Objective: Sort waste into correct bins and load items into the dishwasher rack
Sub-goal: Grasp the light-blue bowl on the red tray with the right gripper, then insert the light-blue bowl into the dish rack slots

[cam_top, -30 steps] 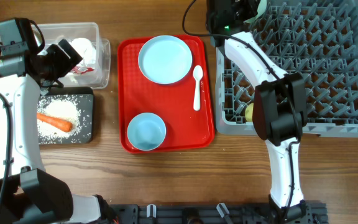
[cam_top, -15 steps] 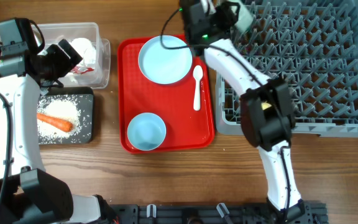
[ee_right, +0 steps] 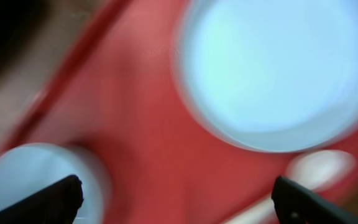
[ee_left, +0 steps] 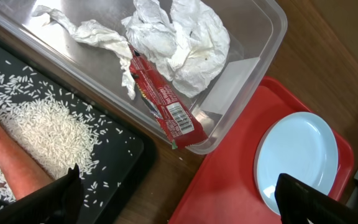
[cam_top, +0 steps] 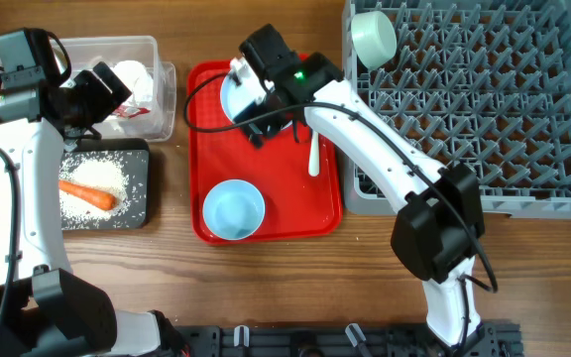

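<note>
Evidently the right gripper [ee_right: 176,186] is hanging over the red tray [cam_top: 201,149] with its jaws apart and nothing between them. I am judging that it is going for the near bowl, not the plate [ee_right: 284,68], which is lying flat at the tray's far end and is partly hidden under the arm in the overhead view. The wrist view is smearing, so I cannot tell the exact offset. The bowl is offering its rim, so the fingers should be coming in low at the edge, one slipping under the lip and one pressing on top, then tilting it up before lifting. The spoon [cam_top: 312,149] is lying just beside the plate on the rack side, so approaching from the other side is avoiding a knock. The near bowl [cam_top: 234,210] is sitting well apart. In the rack [cam_top: 464,203] the bowl should be going upright between pegs, away from the racked bowl [cam_top: 373,38] lying in the far corner. The left gripper [ee_left: 178,186], also apart and empty, is hovering near the tub [ee_left: 241,68], out of the way.
</note>
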Motion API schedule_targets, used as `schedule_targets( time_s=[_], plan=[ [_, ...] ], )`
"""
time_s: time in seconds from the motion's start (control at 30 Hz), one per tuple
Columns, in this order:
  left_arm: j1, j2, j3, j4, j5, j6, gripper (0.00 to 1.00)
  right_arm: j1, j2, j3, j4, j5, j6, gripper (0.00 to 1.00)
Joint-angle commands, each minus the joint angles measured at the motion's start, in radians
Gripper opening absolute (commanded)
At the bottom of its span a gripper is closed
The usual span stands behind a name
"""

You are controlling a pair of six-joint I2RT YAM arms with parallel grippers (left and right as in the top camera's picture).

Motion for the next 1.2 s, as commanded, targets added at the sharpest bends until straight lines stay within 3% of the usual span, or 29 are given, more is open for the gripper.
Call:
schedule_targets(
  time_s=[0.0,0.07,0.2,0.27,0.33,0.43,0.63,0.73,0.87,0.93,0.97,1.07,1.17],
  plan=[
    [0.006,0.008,0.009,0.0,-0.006,-0.002,1.0,0.004,0.002,-0.085,-0.031,-0.399,0.193,0.93],
    [0.006,0.008,0.009,0.0,-0.006,-0.002,1.0,0.021,0.002,-0.185,-0.016,-0.311,0.362,0.89],
    [0.006,0.008,0.009,0.0,-0.006,-0.002,1.0,0.069,0.002,-0.387,0.1,-0.309,0.54,0.79],
    [0.006,0.008,0.009,0.0,-0.006,-0.002,1.0,0.094,0.002,-0.421,0.131,-0.295,0.556,0.69],
    [0.006,0.008,0.009,0.0,-0.006,-0.003,1.0,0.099,0.001,-0.421,0.138,-0.29,0.557,0.52],
    [0.006,0.008,0.009,0.0,-0.006,-0.003,1.0,0.094,0.0,-0.416,0.153,-0.289,0.56,0.36],
    [0.006,0.008,0.009,0.0,-0.006,-0.003,1.0,0.026,-0.017,-0.392,0.14,-0.204,0.554,0.25],
    [0.006,0.008,0.009,0.0,-0.006,-0.002,1.0,0.024,-0.017,-0.392,0.14,-0.193,0.553,0.04],
    [0.006,0.008,0.009,0.0,-0.006,-0.003,1.0,0.018,-0.064,-0.373,0.108,-0.145,0.552,0.04],
    [0.006,0.008,0.009,0.0,-0.006,-0.002,1.0,0.014,-0.255,-0.235,-0.051,0.178,0.526,0.04],
    [0.006,0.008,0.009,0.0,-0.006,-0.002,1.0,0.014,-0.415,-0.203,-0.055,0.527,0.531,0.04],
    [0.006,0.008,0.009,0.0,-0.006,-0.002,1.0,0.008,-0.51,-0.203,-0.047,1.03,0.56,0.04],
    [0.006,0.008,0.009,0.0,-0.006,-0.002,1.0,-0.043,-0.501,-0.208,-0.046,1.28,0.547,0.04]
  ],
)
